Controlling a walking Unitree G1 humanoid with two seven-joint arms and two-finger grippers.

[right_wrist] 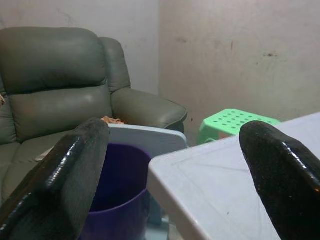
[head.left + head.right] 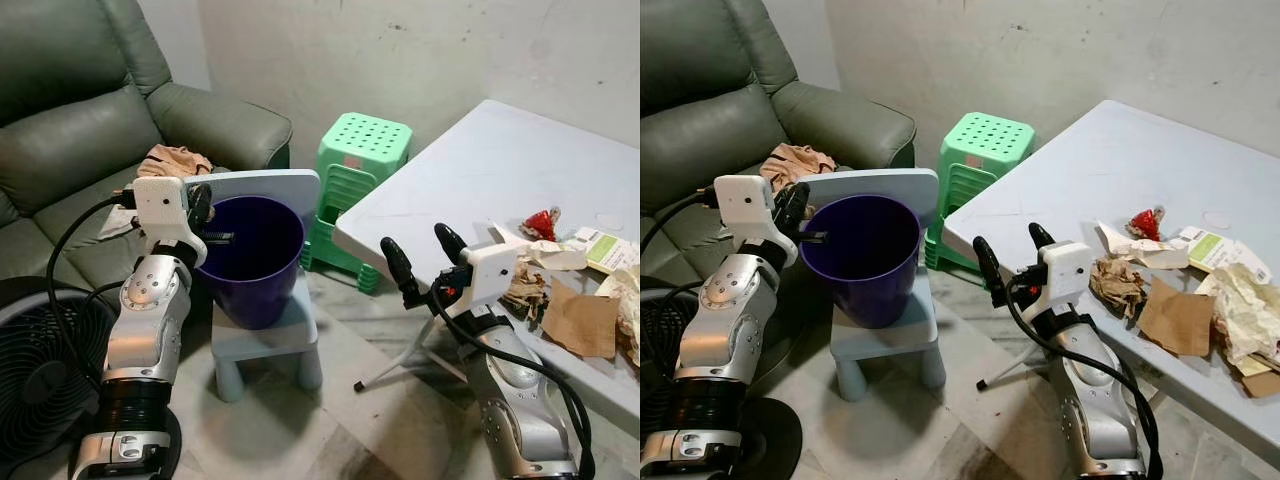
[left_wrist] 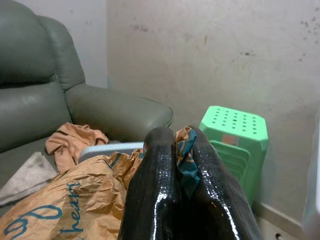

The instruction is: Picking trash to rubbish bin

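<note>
Holding a crumpled brown paper bag (image 3: 60,205) in our left gripper (image 2: 200,205) at the rim of the purple bin (image 2: 250,260).

Our left fingers (image 3: 155,190) are pinched narrow on the bag's edge, paper showing between them in the left wrist view; the gripper sits at the bin's 9 o'clock rim, so we judge the release turns on getting the bag over the opening toward 3 o'clock. The bin stands on a small grey chair (image 2: 280,340). Our right gripper (image 2: 420,255) has fingers spread wide and empty, just off the white table's (image 2: 480,170) near edge. More trash (image 2: 580,320) lies on the table at 3 o'clock of it, so the right arm is nearer for that.
</note>
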